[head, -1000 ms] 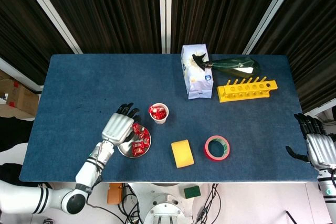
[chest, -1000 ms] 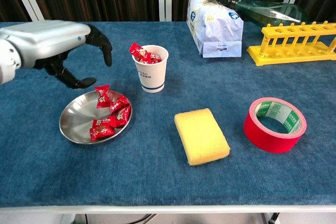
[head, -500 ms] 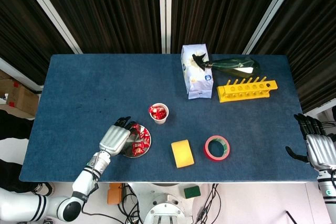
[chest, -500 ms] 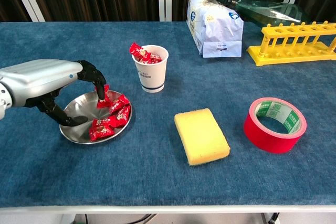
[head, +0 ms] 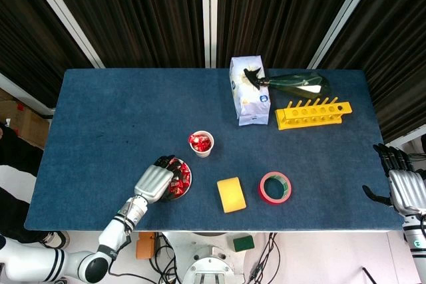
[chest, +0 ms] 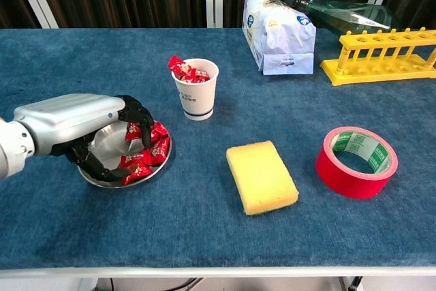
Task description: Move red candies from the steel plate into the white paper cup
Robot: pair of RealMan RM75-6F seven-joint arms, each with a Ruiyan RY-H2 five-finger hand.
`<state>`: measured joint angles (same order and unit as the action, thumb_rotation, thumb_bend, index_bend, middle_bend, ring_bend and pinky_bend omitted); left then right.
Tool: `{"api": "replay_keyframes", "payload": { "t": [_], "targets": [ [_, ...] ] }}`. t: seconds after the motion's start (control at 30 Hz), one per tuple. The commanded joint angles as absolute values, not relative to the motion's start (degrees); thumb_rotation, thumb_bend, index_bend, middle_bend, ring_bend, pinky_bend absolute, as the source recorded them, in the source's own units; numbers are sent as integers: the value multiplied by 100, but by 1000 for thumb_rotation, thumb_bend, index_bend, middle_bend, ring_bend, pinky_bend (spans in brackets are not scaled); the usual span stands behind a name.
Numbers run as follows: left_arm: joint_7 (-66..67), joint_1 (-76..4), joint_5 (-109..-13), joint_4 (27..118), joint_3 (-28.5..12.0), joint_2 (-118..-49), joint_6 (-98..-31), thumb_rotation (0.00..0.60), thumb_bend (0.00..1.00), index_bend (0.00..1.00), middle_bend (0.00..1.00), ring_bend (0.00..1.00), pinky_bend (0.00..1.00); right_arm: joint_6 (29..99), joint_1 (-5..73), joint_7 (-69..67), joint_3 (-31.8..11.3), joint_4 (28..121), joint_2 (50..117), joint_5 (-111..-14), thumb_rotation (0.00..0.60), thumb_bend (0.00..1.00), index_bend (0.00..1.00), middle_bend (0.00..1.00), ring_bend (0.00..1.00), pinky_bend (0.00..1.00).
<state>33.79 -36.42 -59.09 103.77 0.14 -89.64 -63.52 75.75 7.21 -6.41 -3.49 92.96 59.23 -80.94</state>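
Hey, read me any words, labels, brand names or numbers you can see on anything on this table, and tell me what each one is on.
White paper cup: a small dark blue mark and print, too small to read.
White tissue pack: blue and yellow printing, blurred, not readable.
Red tape roll: green inner ring, no text to make out.
Nothing else shows legible text.

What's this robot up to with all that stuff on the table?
It is moving red candies from a steel plate into a white paper cup, which already holds some. Its left hand is down over the plate with fingers curled among the candies; whether it has gripped one is not clear. Its right hand rests idle at the table's edge.
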Motion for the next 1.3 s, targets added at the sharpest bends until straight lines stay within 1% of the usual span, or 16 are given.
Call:
{"api": "replay_keyframes", "payload": {
  "t": [0.03, 0.23, 0.5, 0.77, 1.3],
  "targets": [
    [3391, -3616, -5899, 10463, 17, -8928, -6381, 600, 229, 381, 169, 23, 99, 7577, 721, -640, -349, 9299, 5923, -8094, 600, 240, 16, 36, 0, 0],
    [3486, -3565, -5912, 10574, 31, -8877, -6484, 600, 229, 379, 170, 23, 99, 7564, 727, -619, -346, 9303, 5929, -8090, 600, 240, 16, 37, 0, 0],
    [3566, -3583, -5779, 10463, 18, -9004, -6405, 600, 229, 380, 170, 23, 99, 7583, 719, -620, -354, 9307, 5927, -8077, 600, 240, 16, 38, 0, 0],
    [3839, -3618, -5552, 10269, -40, -9124, -6464, 600, 231, 386, 170, 23, 99, 7541, 737, -625, -356, 9297, 5923, -8062, 600, 240, 16, 39, 0, 0],
    [3909, -3607, -5491, 10042, -131, -9211, -6550, 600, 288, 432, 171, 23, 99, 7520, 749, -582, -357, 9300, 5938, -8042, 600, 240, 16, 46, 0, 0]
  ]
}}
